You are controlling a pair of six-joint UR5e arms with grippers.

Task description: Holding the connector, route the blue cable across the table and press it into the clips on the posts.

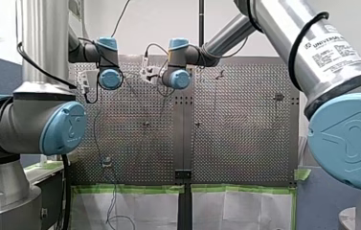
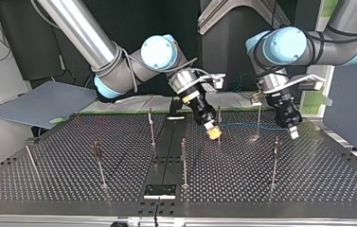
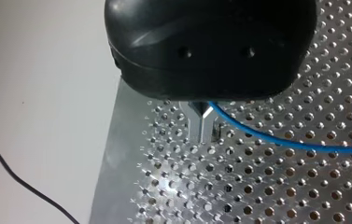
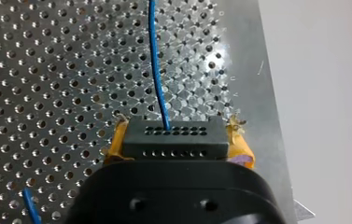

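Over the perforated table [image 2: 308, 184], my right gripper [image 4: 177, 126] is clamped on the connector [image 4: 173, 142], a black rectangular block with two rows of small holes across its face. Worn yellow pads [image 4: 241, 149], frayed at their edges, press against its two short ends. The blue cable [image 4: 157, 70], thin, smooth and round, leaves from one hole in the upper row and runs ahead over the table. A second short piece of blue cable shows beside the gripper's rounded black housing.

The top view shows the cable stretched in a nearly level line above the table, from the connector to my left gripper [image 2: 293, 134]. On the way it crosses one of the slim posts [image 2: 259, 118]; whether a clip there holds it I cannot tell. The left wrist view shows that gripper's narrow metal fingers [image 3: 195, 123], flat and bright, drawn together below a glossy domed black body. The cable comes out at their root and curves off to one side, so they pinch it.

The table is shiny sheet metal drilled with a regular grid of round holes. The posts are thin upright rods standing well apart, and some carry a small dark clip [image 2: 96, 147] near the top. Green tape [image 1: 130, 188] runs along the table's lower edge in the front view, above white paper [image 1: 135, 208].
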